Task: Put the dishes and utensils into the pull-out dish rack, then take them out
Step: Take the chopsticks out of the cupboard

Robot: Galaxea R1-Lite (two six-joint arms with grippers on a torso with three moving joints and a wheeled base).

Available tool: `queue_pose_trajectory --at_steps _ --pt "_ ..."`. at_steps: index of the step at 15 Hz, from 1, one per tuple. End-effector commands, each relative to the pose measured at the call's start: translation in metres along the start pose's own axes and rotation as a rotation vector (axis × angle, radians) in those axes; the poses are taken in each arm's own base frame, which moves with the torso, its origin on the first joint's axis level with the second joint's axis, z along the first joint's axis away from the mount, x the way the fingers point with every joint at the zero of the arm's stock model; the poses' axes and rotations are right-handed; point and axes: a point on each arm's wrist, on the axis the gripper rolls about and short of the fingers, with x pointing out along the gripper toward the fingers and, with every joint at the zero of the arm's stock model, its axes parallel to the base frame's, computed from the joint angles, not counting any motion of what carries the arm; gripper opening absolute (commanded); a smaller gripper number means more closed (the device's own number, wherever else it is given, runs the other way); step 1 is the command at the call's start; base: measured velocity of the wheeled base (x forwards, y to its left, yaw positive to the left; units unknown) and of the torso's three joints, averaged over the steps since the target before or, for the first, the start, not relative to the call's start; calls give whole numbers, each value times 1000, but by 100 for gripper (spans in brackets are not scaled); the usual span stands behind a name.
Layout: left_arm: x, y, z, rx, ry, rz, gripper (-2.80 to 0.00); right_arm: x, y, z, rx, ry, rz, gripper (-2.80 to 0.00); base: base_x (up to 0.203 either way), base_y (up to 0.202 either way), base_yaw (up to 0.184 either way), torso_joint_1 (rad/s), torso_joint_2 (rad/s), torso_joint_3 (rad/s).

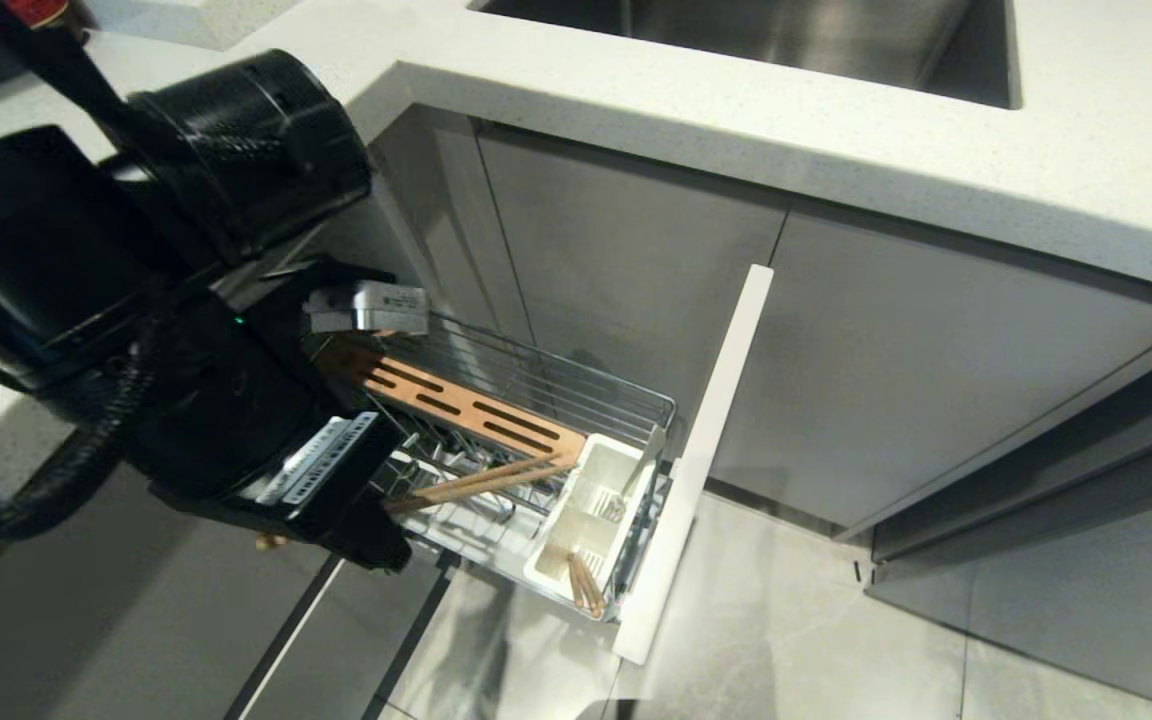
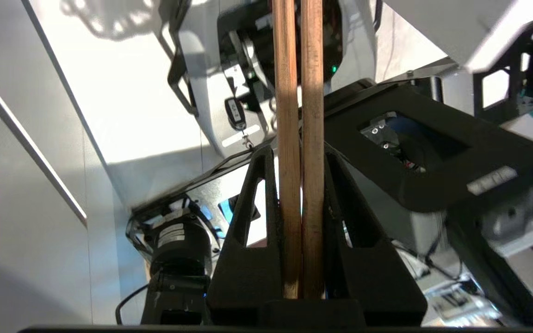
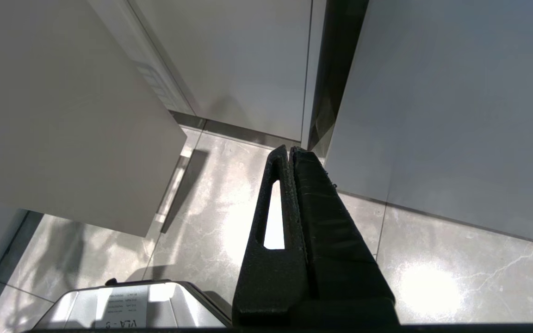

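Observation:
My left gripper [image 2: 296,152] is shut on the pair of wooden chopsticks [image 2: 286,92], which stand side by side between its black fingers. In the head view my left arm [image 1: 236,420] hangs over the pull-out dish rack [image 1: 556,400]. The chopsticks [image 1: 496,478] jut from under its wrist, nearly level, toward the white cutlery box [image 1: 561,560]. More wooden stick ends [image 1: 586,585] lie in that box, and a slim grey handle [image 1: 636,480], perhaps the spoon, leans in it. The dishes are out of view. My right gripper [image 3: 289,150] is shut and empty, pointing at the floor.
The rack stands pulled out, its pale front panel [image 1: 706,450] edge-on toward me. A slotted wooden board [image 1: 466,410] lies across the wire basket. Grey cabinet doors [image 1: 936,360] stand behind, under a white countertop [image 1: 836,150] with a steel sink [image 1: 786,40]. Grey floor tiles [image 1: 786,620] lie in front.

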Motion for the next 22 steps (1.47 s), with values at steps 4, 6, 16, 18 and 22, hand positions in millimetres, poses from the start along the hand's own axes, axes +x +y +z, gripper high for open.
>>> queue_pose_trajectory --at_steps 4,6,16,18,22 --pt "-55 8 -48 28 -193 -6 -280 0 0 0 1 -5 0 -280 0 0 0 0 0 0" --pt "-72 13 -65 29 -285 -7 -280 0 0 0 1 -5 0 -280 0 0 0 0 0 0" --pt "-125 38 -95 -152 -726 47 -280 0 0 0 1 -5 0 -280 0 0 0 0 0 0" --pt "-134 48 -104 -253 -805 134 -280 0 0 0 1 -5 0 -280 0 0 0 0 0 0" --pt "-149 57 -132 -441 -926 295 -280 0 0 0 1 -5 0 -280 0 0 0 0 0 0"
